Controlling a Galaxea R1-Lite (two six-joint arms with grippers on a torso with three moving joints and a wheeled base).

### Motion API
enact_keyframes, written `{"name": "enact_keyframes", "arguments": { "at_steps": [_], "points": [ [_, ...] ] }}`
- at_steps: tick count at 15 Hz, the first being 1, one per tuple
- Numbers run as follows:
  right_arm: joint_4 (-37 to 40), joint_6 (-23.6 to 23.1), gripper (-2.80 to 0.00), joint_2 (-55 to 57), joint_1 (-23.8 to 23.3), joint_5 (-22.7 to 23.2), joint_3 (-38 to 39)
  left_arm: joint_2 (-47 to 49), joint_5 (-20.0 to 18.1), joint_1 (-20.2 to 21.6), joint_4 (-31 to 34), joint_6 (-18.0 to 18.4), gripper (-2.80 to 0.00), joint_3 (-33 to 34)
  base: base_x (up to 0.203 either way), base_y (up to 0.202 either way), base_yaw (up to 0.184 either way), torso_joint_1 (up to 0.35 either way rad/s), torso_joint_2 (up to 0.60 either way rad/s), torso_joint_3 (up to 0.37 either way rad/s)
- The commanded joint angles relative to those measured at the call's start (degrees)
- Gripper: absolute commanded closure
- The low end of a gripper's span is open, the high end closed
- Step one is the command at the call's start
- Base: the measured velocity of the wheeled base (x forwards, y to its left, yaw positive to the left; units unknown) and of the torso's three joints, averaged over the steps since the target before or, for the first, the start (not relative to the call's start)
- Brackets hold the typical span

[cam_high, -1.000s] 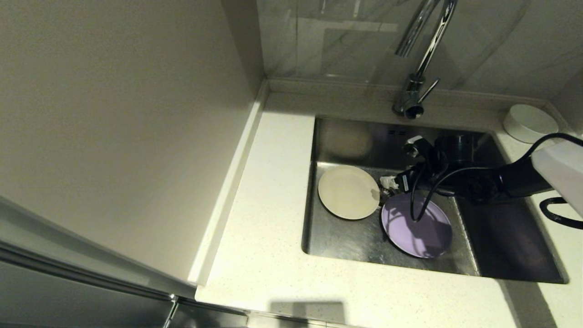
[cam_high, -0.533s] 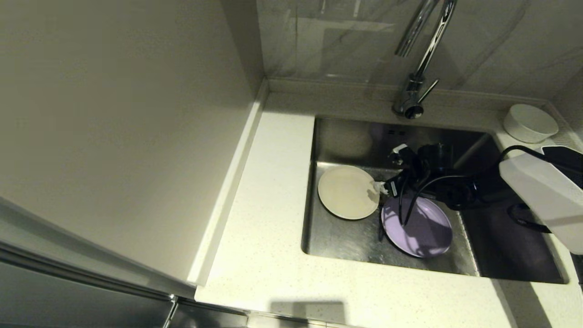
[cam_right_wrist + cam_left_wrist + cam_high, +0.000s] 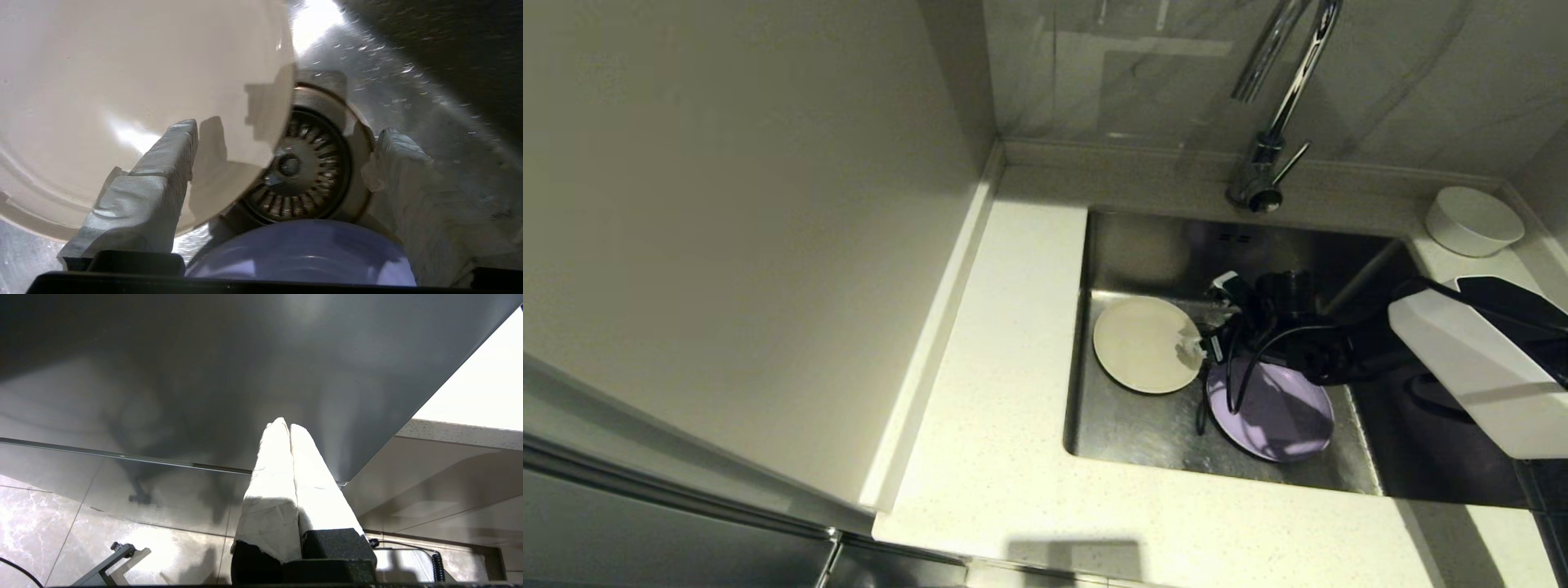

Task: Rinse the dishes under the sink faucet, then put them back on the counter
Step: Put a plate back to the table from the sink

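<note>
Two of the dishes lie in the sink (image 3: 1137, 434): a cream plate (image 3: 1147, 345) at the left and a lilac plate (image 3: 1278, 416) beside it. The third, a white bowl (image 3: 1474, 220), stands on the counter (image 3: 996, 408) at the back right. My right gripper (image 3: 1210, 320) hangs open low in the basin between the two plates. In the right wrist view the cream plate's (image 3: 122, 94) edge lies between the fingers of the right gripper (image 3: 288, 131), over the drain strainer (image 3: 314, 171), with the lilac plate (image 3: 302, 257) just behind. My left gripper (image 3: 286, 426) is shut on nothing, parked below the counter.
The chrome faucet (image 3: 1270, 147) rises behind the sink, its spout above the basin's back. A wall panel (image 3: 727, 245) closes off the counter's left side. The right arm's white link (image 3: 1470, 367) and black cables (image 3: 1241, 367) reach across the sink's right half.
My right arm has swung left and lower into the sink, bringing the open gripper up to the cream plate's right edge. The dishes have not moved.
</note>
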Motion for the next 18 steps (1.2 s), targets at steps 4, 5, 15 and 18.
{"name": "enact_keyframes", "arguments": {
  "at_steps": [4,5,15,18],
  "points": [
    [-0.25,-1.34,-2.8,2.04,0.22,-0.01,-1.52,-0.09,0.03,0.02,-0.02,-0.03,0.0,0.0,0.0,0.0,0.0,0.0,0.0,0.0],
    [-0.25,-1.4,-2.8,2.56,0.23,-0.01,-2.32,-0.09,0.03,0.02,-0.02,-0.03,0.0,0.0,0.0,0.0,0.0,0.0,0.0,0.0],
    [-0.34,-3.91,0.0,3.24,0.23,0.08,-2.85,-0.09,0.03,0.02,-0.02,-0.03,0.0,0.0,0.0,0.0,0.0,0.0,0.0,0.0],
    [-0.34,-3.91,0.0,3.23,0.23,0.16,-3.02,-0.09,0.03,0.02,-0.02,-0.03,0.0,0.0,0.0,0.0,0.0,0.0,0.0,0.0]
  ]
}}
